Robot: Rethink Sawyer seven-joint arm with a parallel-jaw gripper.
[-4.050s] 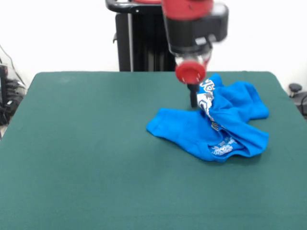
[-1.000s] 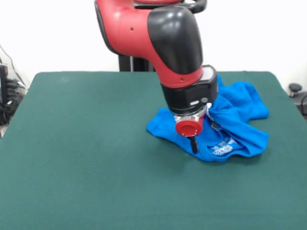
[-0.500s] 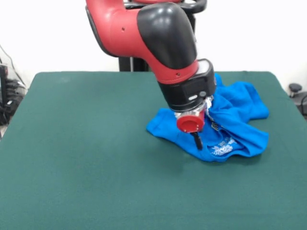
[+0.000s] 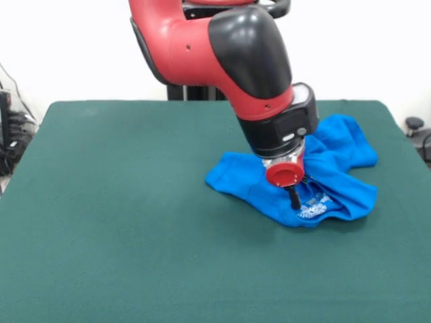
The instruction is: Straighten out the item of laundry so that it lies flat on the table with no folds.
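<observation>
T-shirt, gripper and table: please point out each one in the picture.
T-shirt [image 4: 242,180]: front view, its flat blue part.
Gripper [image 4: 294,200]: front view, black tip above the shirt.
Table [image 4: 121,222]: front view, bare green cloth.

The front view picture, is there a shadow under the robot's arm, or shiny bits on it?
Front view: soft, even light; only a faint shadow on the table beside the shirt. The arm's black shell has a dull sheen, no hard glare. The end effector looks fairly sharp.
</observation>
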